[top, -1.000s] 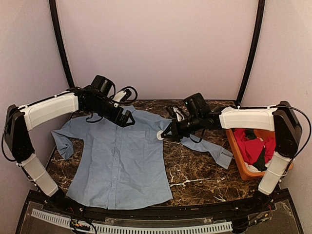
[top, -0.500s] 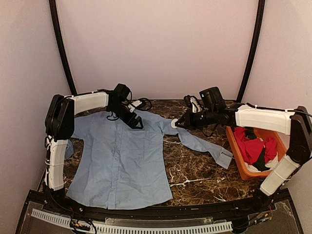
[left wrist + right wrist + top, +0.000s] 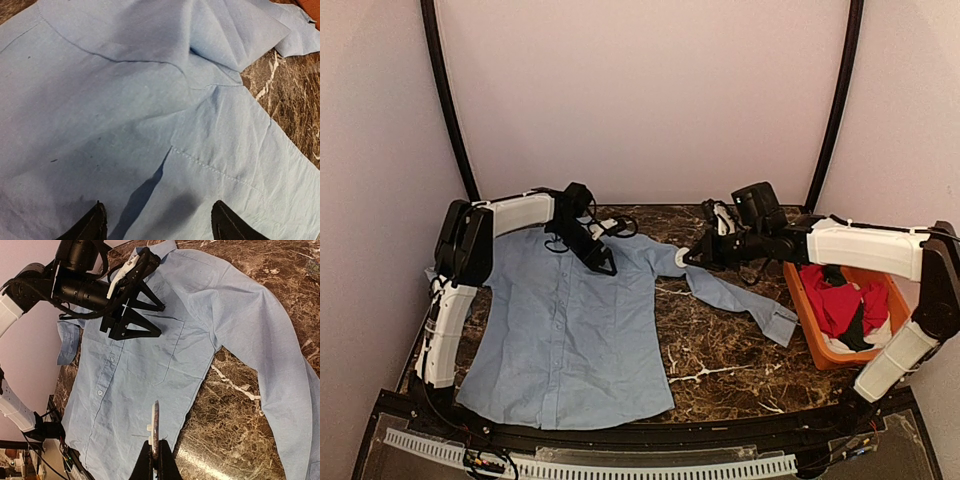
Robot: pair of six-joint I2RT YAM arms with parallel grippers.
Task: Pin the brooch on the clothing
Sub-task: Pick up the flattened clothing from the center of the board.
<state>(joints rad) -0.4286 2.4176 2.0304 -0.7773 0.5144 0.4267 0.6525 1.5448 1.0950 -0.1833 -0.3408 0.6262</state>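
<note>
Over the far half of the surface (image 3: 720, 350), both arms reach toward the shirt (image 3: 560, 340). It lies flat and face up, with the collar far from me and the hem near me, so its long way runs from far to near. One sleeve trails off to the right, toward the bin (image 3: 798, 305).

My right claw (image 3: 692, 257) is pinched tight on the brooch (image 3: 680, 257). It is a small white disc, and the wrist view shows it edge-on, standing up from the fingertips. It hangs over the spot where that sleeve joins the shirt. The chest, with its pocket (image 3: 157, 357), lies to the left of it and a little nearer to me. I think the brooch has to go that way.

My left claw (image 3: 607, 265) is the nearer one to the chest. It is right at the top of the pocket with its jaws apart and nothing held. I cannot tell if the tips touch the cloth.

A second ago the brooch sat at the shirt's side edge by the chest. Now it is farther back and more to the right, away from the pocket. The left arm has changed too. Its elbow was stretched out wide to the left, and now it is folded in, with the claw a bit closer to the pocket.
</note>
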